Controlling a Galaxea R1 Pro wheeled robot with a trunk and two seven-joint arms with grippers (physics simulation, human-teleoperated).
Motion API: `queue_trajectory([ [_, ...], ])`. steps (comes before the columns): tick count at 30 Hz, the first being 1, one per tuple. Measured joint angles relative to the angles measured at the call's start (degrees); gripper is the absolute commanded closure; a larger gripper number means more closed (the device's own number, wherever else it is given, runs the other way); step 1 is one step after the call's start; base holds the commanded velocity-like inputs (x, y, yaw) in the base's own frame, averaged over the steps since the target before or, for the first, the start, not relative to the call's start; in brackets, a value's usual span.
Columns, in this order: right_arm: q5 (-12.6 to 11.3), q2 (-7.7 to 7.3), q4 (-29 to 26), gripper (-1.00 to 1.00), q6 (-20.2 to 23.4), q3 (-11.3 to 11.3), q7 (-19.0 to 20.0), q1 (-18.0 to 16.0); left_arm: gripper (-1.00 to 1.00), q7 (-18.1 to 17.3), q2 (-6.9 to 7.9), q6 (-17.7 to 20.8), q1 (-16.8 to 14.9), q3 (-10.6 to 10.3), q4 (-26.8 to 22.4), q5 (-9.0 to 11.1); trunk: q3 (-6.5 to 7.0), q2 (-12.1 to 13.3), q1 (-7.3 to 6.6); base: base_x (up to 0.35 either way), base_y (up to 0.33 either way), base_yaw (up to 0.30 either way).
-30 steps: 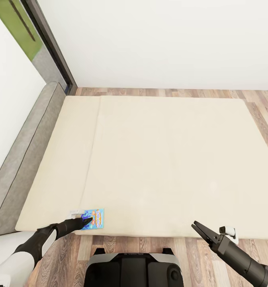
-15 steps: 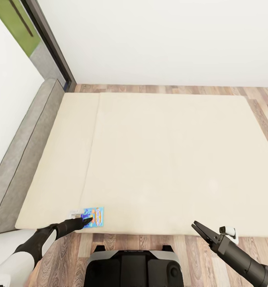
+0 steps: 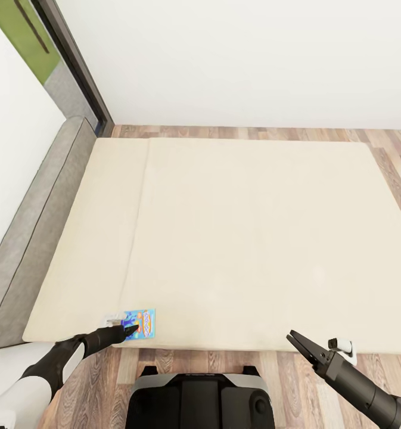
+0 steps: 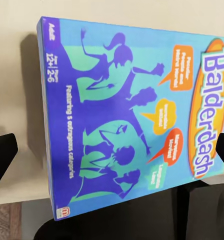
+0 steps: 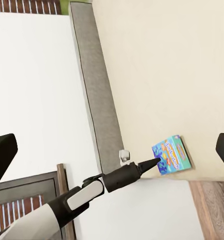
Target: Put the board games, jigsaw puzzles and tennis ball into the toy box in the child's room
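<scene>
Our left gripper [image 3: 128, 329] hovers low over the near left corner of the bed [image 3: 254, 238], its dark fingertips spread apart on either side of the board game [image 3: 142, 324], so the claw is released and holds nothing. In the left wrist view the two black fingers [image 4: 3, 159] stand wide at opposite edges of the picture, with the blue box [image 4: 131, 125] lying flat between and beyond them; we read "Balderdash" on its orange oval and see purple silhouettes on a teal ground. The box lies at the very edge of the cream mattress, just beside the strip of wooden floor [image 3: 182, 360].

Our right gripper [image 3: 300, 342] hangs over the floor near the bed's front edge, well apart from the game, and its two pointed fingers splay in a V, likewise released and empty. From the right wrist view we see our left arm [image 5: 92, 187] reaching toward the game [image 5: 171, 154], the tip at the box's near edge; we cannot tell whether it touches. The grey padded headboard [image 3: 33, 220] runs along the bed's left side against the white wall [image 3: 224, 59].
</scene>
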Motion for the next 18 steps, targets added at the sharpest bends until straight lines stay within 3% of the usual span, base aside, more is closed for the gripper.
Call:
queue_trajectory([
  [18, 0.00, 0.00, 0.00, -1.00, 0.01, 0.02, 0.00, 0.00, -1.00, -0.09, 0.00, 0.00, -0.01, 0.01, 0.00, 0.04, 0.00, 0.00, 0.00, 0.000, 0.000, 0.000],
])
